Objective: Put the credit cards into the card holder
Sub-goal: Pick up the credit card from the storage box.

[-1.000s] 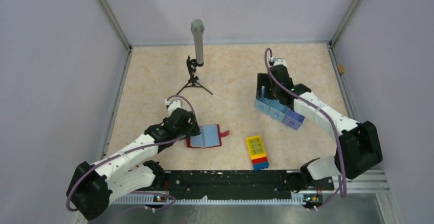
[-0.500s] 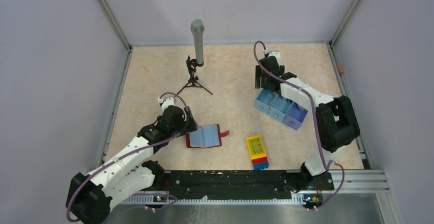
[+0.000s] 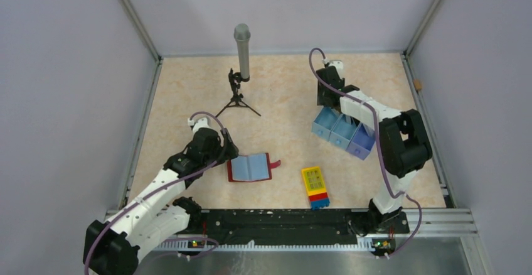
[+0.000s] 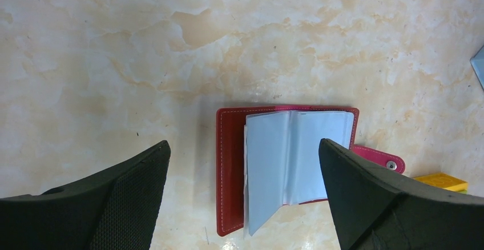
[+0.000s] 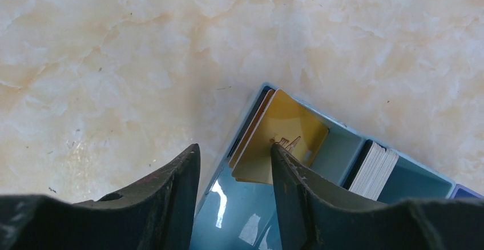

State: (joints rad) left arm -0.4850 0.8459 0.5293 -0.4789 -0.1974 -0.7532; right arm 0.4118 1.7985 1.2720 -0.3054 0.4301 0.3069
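Right pincer (image 5: 234,154) was shifted to the end compartment of the tray (image 5: 338,147), lower centre: parted, empty. Gold card (image 5: 285,133) is best nipped by its raised edge. Left pincer (image 4: 244,150) gaping above opened card holder (image 4: 288,164).

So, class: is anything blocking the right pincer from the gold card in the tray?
Nothing visible covers the gold card. It leans against the end wall of the blue tray, and the open right pincer straddles that wall.

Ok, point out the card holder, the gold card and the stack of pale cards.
card holder (image 4: 297,153): left wrist view, on its blue-grey pocket page.
gold card (image 5: 283,133): right wrist view, on its flat face.
stack of pale cards (image 5: 374,171): right wrist view, on the card edges.
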